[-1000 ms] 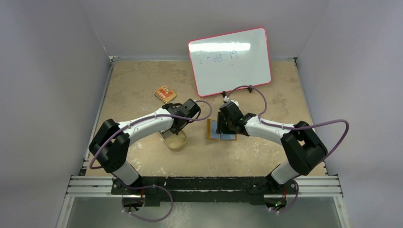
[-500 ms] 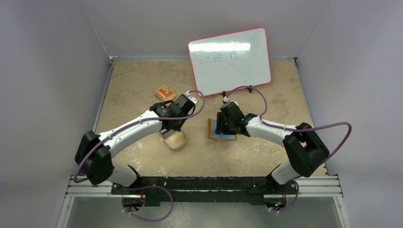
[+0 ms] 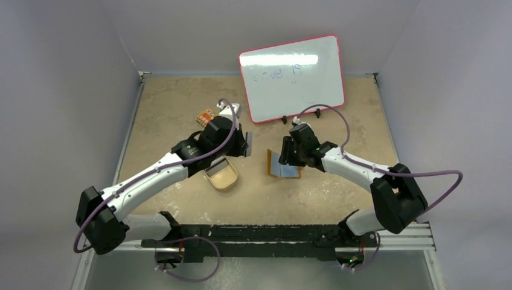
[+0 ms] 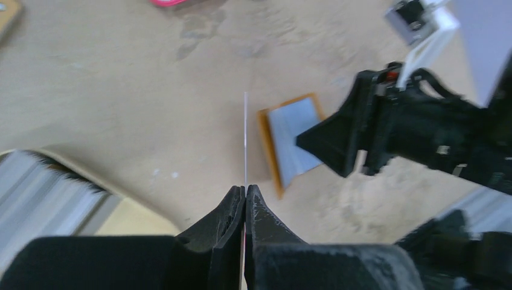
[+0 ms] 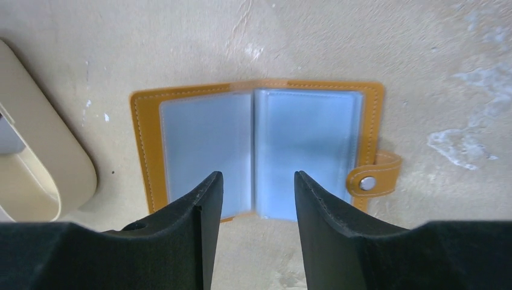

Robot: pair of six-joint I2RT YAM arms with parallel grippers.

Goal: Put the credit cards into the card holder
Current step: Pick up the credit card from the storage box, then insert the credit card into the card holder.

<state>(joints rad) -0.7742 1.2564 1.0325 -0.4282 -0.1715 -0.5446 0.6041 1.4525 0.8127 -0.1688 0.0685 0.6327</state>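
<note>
My left jaws are shut tight on one thin grey-silver credit card point(image 4: 246, 139), held edge-on and sticking out past the tips, in the air between the tan oval dish point(image 3: 226, 181) and the small orange leather-like card holder point(image 5: 302, 145). The holder lies open on the tabletop point(image 3: 175, 115), pale blue-grey sleeves up. My right jaws stand about half parted over it, gripping nothing, one finger either side of its fold. I hold the card by a narrow strip, so I judge it could pivot or slip when its edge meets a sleeve mouth. Nothing visibly pins the holder, so a push might slide it. My wrists are near each other and could knock together
</note>
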